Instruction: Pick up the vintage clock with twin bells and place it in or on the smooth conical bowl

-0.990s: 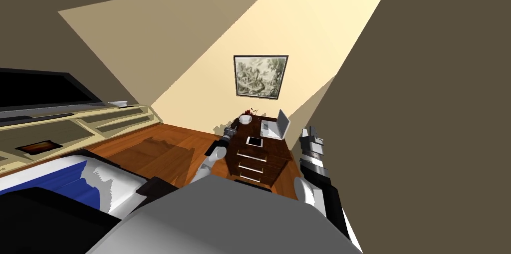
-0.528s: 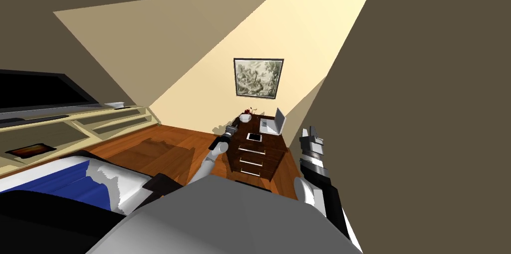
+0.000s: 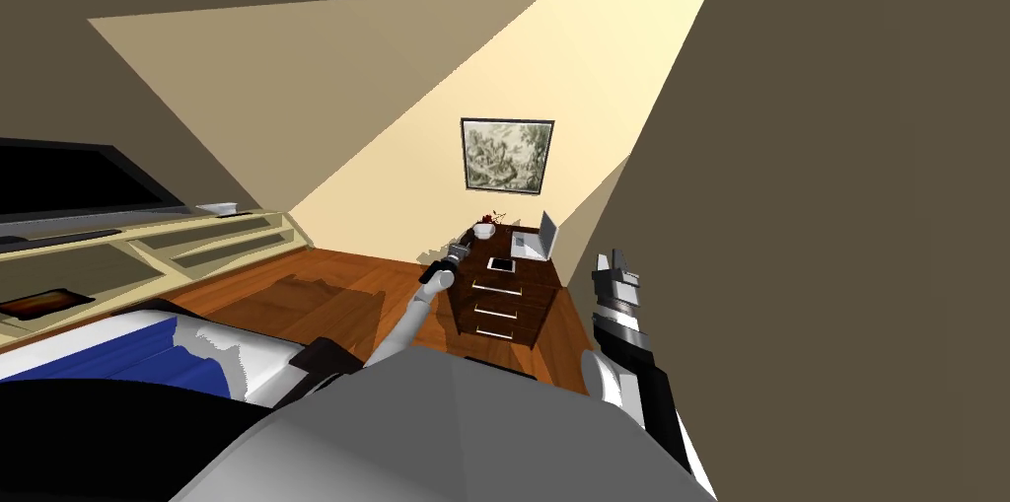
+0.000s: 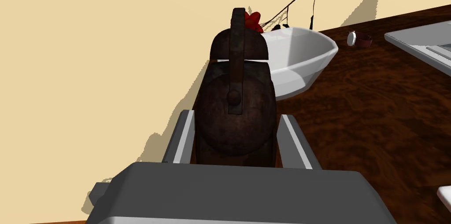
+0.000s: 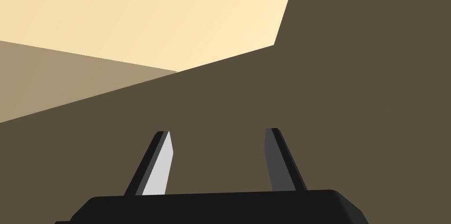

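The dark brown twin-bell clock (image 4: 235,115) sits between the fingers of my left gripper (image 4: 236,116), which is shut on its sides. One domed bell and the handle strap face the camera. Just beyond the clock stands the white conical bowl (image 4: 299,58) on the dark wooden dresser top (image 4: 374,102), near the wall. In the head view my left gripper (image 3: 460,251) reaches out at the dresser's left end, short of the bowl (image 3: 484,229). My right gripper (image 3: 613,264) is raised at my right side, open and empty (image 5: 220,140).
On the dresser (image 3: 513,294) lie an open laptop (image 3: 541,238) and a white tablet (image 3: 502,264). A red-flowered twig (image 4: 290,1) and a small round trinket (image 4: 359,39) are behind the bowl. A bed (image 3: 118,368) and a TV shelf (image 3: 148,250) stand to my left.
The whole head view has drawn back, so the dresser looks smaller and farther. My left arm has stretched out to stay at the dresser's end. The right arm is unmoved.
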You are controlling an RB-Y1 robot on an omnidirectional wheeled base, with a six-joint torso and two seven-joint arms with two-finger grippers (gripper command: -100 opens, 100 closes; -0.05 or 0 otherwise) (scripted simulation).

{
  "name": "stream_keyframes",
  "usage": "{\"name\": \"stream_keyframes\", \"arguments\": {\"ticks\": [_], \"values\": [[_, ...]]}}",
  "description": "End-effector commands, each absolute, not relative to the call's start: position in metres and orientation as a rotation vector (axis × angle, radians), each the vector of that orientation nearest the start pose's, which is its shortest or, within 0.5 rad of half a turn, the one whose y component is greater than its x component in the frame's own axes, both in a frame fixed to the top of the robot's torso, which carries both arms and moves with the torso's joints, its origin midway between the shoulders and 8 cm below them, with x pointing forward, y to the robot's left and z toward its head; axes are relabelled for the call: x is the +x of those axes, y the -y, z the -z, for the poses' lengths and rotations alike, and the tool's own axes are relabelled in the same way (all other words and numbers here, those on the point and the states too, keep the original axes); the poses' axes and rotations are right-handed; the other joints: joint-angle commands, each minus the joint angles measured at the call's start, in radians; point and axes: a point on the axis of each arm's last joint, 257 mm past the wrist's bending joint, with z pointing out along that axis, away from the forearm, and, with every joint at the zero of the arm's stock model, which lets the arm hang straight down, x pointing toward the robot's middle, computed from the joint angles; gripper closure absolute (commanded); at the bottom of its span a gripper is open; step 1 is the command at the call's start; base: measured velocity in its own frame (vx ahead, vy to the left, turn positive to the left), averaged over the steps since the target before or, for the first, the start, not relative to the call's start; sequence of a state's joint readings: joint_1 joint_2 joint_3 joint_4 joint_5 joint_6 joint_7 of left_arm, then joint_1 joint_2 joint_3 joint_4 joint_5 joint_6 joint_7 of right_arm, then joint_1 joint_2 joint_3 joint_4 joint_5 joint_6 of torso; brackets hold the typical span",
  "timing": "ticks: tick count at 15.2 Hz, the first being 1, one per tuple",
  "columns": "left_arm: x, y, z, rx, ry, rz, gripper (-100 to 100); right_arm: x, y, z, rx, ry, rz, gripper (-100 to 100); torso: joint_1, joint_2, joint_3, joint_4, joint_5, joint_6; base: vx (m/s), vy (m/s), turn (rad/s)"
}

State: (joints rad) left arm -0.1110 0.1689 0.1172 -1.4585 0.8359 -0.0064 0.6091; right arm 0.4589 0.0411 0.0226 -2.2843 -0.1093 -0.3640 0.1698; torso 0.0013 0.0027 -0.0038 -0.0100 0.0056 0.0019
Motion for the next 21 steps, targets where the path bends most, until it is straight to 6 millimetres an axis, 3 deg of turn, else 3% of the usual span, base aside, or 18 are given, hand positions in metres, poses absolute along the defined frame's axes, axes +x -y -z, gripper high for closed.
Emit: {"name": "stream_keyframes", "arguments": {"ticks": [1,11,21], "values": [[0.579,-0.325,0.208,-2.027,-0.182,2.025,100,0.367,0.284,-0.013,0.765,-0.635,-1.239,0,0.000,0.000,0.000,0.000,0.000,0.000,-0.068,-0.006,-0.033],[0.628,-0.335,0.193,-2.050,-0.161,2.012,100,0.367,0.284,-0.013,0.765,-0.635,-1.239,0,-0.001,0.000,0.002,0.004,-0.001,0.000,-0.050,-0.009,-0.021],[0.671,-0.326,0.162,-2.048,-0.144,2.039,100,0.367,0.284,-0.013,0.765,-0.635,-1.239,0,-0.008,-0.008,0.001,0.009,-0.005,0.007,0.012,-0.020,0.033]]}}
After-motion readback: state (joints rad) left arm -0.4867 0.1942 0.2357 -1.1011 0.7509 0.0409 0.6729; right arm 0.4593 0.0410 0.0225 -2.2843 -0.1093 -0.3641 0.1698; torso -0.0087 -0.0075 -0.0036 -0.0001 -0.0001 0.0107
